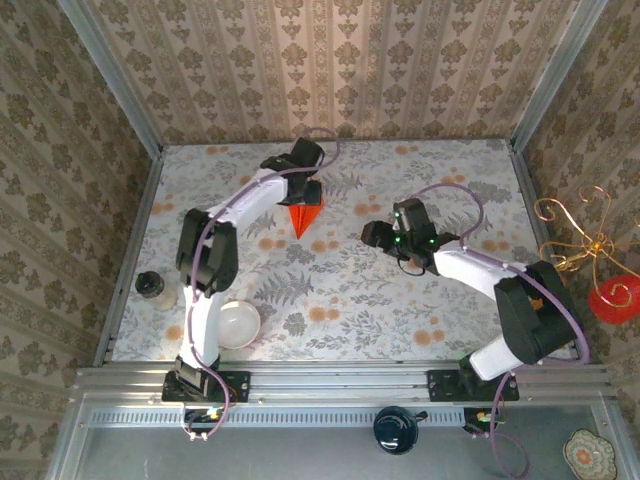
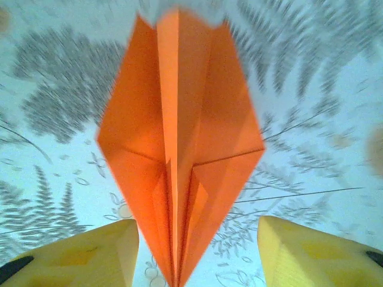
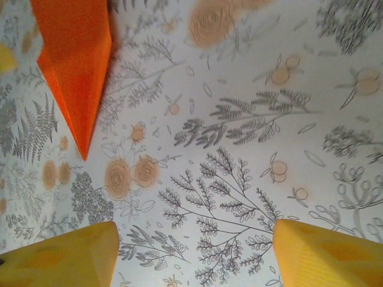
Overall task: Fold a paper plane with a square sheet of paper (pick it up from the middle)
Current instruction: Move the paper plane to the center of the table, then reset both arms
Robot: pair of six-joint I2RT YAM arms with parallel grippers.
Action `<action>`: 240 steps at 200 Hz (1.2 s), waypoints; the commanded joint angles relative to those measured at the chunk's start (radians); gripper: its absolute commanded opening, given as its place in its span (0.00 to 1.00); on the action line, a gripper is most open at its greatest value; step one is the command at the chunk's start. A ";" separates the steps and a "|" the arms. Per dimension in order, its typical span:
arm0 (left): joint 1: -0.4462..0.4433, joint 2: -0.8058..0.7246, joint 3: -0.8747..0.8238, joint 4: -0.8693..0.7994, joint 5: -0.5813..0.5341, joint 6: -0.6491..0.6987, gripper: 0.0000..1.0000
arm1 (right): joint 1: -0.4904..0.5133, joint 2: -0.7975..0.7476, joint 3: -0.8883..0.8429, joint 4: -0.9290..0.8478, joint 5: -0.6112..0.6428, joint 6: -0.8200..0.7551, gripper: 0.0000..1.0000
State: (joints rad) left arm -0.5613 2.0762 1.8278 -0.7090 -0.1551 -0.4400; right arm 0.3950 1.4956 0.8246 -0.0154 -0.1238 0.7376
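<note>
The square sheet of paper lies on the floral tablecloth folded into a bright orange paper plane (image 1: pixel 305 216), a pointed dart with a centre crease. My left gripper (image 1: pixel 303 190) hovers at its wide far end. In the left wrist view the plane (image 2: pixel 179 149) runs between the yellow fingers (image 2: pixel 90 257), with a gap on each side; the left gripper (image 2: pixel 197 254) is open and not touching it. My right gripper (image 1: pixel 372 236) is to the right of the plane's tip. It stands open (image 3: pixel 194 254) over bare cloth, with the plane (image 3: pixel 75 66) at the upper left.
A white bowl (image 1: pixel 238 324) and a small dark-lidded jar (image 1: pixel 152 287) sit near the left arm's base. Metal frame posts and wallpapered walls enclose the table (image 1: pixel 400 310). A black cup (image 1: pixel 396 428) rests on the front rail.
</note>
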 commanded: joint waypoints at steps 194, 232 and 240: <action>0.442 -1.034 -1.323 0.781 -0.284 0.313 1.00 | -0.166 -0.313 -0.263 0.160 0.714 -0.567 1.00; 0.488 -0.909 -1.395 1.015 -0.189 0.368 1.00 | -0.195 -0.241 -0.326 0.328 0.648 -0.608 1.00; 0.495 -0.879 -1.395 1.048 -0.169 0.378 1.00 | -0.203 -0.225 -0.338 0.375 0.626 -0.617 1.00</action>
State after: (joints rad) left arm -0.0883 1.1252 0.4629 0.1402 -0.4042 -0.1326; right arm 0.2039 1.2282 0.5171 0.1829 0.5472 0.1638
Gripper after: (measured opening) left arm 0.999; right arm 0.999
